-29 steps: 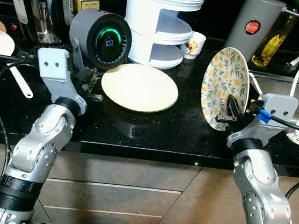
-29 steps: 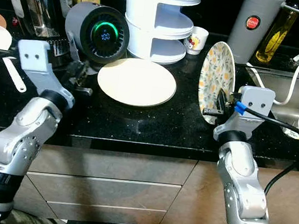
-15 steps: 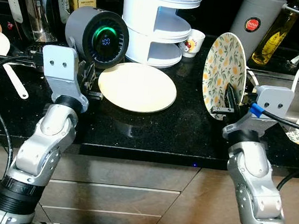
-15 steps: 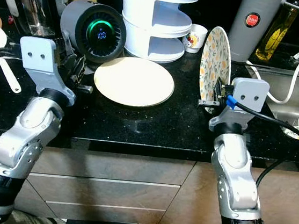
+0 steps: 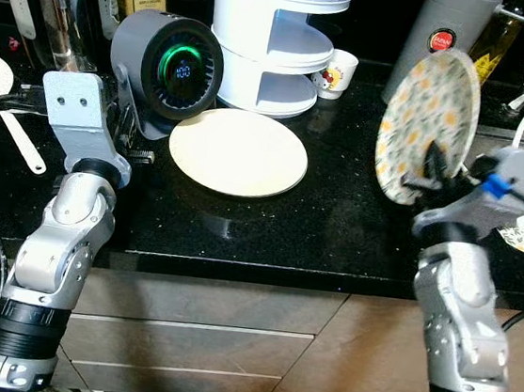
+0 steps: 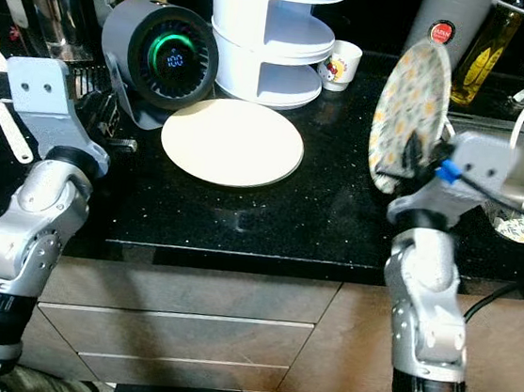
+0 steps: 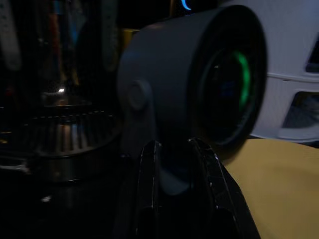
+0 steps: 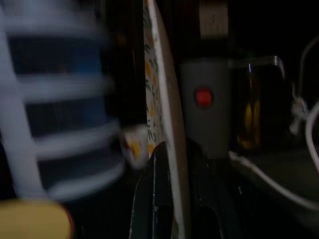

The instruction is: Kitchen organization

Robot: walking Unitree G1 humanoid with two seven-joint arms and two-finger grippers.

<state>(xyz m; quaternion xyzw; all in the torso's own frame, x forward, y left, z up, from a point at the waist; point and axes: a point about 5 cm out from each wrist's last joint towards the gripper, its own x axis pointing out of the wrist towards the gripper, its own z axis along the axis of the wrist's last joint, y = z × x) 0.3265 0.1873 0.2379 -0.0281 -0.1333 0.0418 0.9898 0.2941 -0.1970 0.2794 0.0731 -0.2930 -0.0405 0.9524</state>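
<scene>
While you look through the head camera, your right gripper (image 5: 432,170) holds the patterned plate (image 5: 428,123) on edge, lifted clear of the black counter (image 5: 288,218) beside the sink (image 5: 522,159). Your left gripper (image 5: 134,139) sits by the grey round speaker (image 5: 159,63), left of the cream plate (image 5: 239,151). Your left wrist view adds that its fingers (image 7: 149,189) stand slightly parted, empty, before the speaker's base. Your right wrist view shows fingers (image 8: 158,194) pinching the plate's rim from both faces.
</scene>
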